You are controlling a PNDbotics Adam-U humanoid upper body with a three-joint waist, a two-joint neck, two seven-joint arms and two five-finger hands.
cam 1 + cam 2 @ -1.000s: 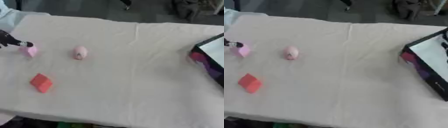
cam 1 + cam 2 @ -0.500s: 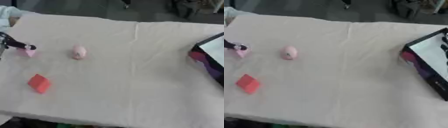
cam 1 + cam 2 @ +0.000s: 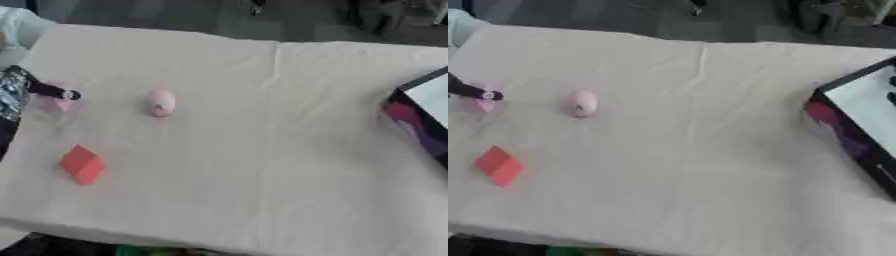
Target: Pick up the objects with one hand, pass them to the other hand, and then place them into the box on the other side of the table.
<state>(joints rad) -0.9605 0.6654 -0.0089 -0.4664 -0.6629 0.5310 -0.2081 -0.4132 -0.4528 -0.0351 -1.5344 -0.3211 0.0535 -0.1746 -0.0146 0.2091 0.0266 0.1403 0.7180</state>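
Note:
My left hand [image 3: 19,90] comes in at the left edge, one finger [image 3: 52,92] stretched out over a small pink object [image 3: 58,101] and touching it. A pink egg-shaped object [image 3: 160,102] lies a little to the right of it. A red block [image 3: 82,164] sits nearer the front left. At the right edge stands the black box [image 3: 857,125] with a white inside; my dark fingertips show over it at the picture's edge. My right hand is in view only by its fingertips.
The table is covered with a cream cloth [image 3: 262,140] with a crease running down its middle. Dark shapes lie on the floor beyond the far edge. A pale sleeve [image 3: 22,27] shows at the far left corner.
The whole picture has shifted slightly between frames. My left hand stays at the small pink object.

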